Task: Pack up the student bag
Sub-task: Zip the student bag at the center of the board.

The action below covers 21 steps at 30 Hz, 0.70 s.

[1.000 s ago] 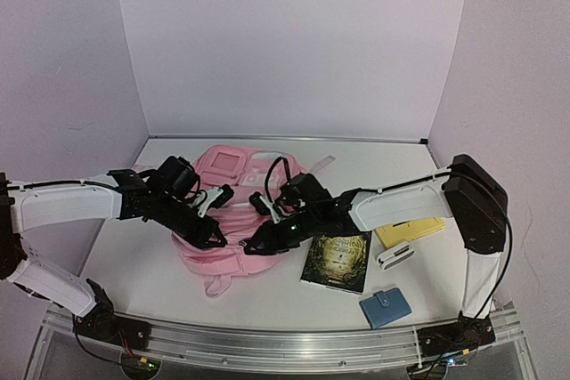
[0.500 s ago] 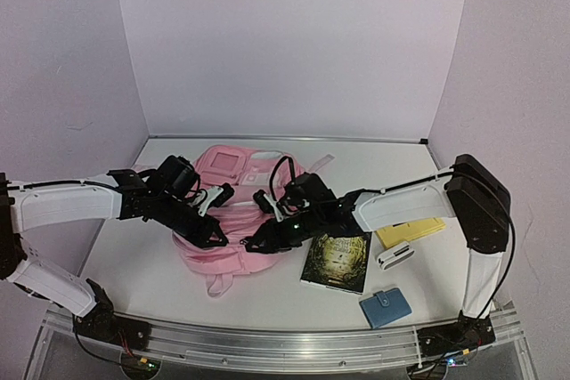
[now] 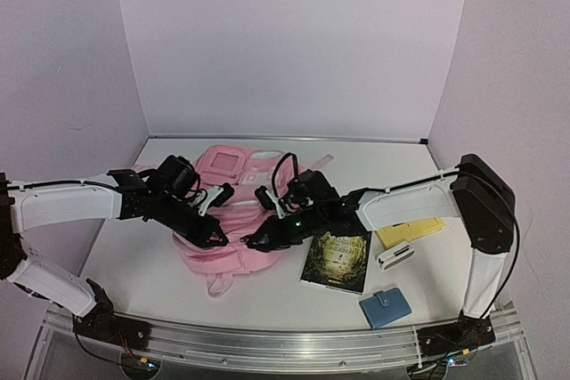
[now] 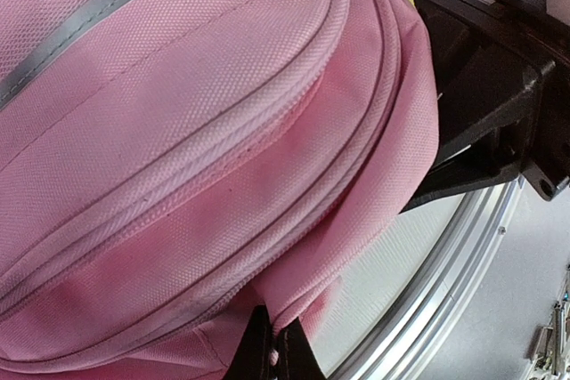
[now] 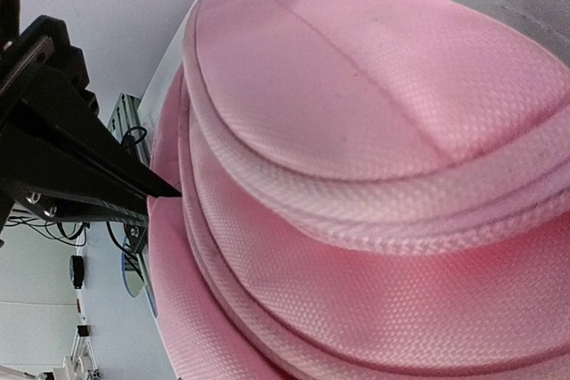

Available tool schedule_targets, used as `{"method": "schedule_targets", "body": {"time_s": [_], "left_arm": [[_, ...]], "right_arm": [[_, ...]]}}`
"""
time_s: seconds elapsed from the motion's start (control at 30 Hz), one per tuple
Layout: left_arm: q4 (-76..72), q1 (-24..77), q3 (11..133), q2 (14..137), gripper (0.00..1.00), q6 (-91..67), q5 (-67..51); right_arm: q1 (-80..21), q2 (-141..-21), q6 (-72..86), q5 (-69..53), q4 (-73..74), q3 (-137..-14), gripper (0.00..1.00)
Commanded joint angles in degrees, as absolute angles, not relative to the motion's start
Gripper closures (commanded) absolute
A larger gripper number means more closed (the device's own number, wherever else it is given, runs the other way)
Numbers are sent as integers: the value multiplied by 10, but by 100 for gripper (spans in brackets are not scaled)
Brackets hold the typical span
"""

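The student bag [image 3: 233, 206], a big pink backpack with grey trim, lies flat in the middle of the table. My left gripper [image 3: 214, 239] is at its near left edge, and in the left wrist view my left gripper [image 4: 272, 358] is shut on a fold of the pink fabric [image 4: 223, 175]. My right gripper [image 3: 259, 242] presses on the bag's near right edge, facing the left one. Pink fabric [image 5: 356, 220] fills most of the right wrist view and hides the right fingers. That gripper is shut, and whether it pinches fabric does not show.
Right of the bag lie a dark book [image 3: 337, 260], a yellow notebook [image 3: 410, 231], a small white case [image 3: 395, 256] and a blue wallet [image 3: 386, 307]. An aluminium rail [image 3: 285, 344] runs along the table's near edge.
The right arm has crept slightly along the bag's near edge and its gripper has closed. The left arm and its grip have not moved.
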<state>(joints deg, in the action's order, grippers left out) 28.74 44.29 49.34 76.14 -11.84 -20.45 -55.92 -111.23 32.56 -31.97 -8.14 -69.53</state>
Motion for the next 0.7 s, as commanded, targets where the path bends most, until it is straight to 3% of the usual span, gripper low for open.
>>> {"method": "schedule_targets", "body": {"time_s": [0.0,0.33,0.67], "left_arm": [[270,446,500,746,100,-124,-237],[303,445,502,721,100,-145,-118],[312,442,520,692,100,-135,-94]], "right_arm": [[-546,-1071,329,-275,-116,-685,100],[-547,-938,343,-162,21,-629,100],[-573,-958,335,39,173,-667,100]]}}
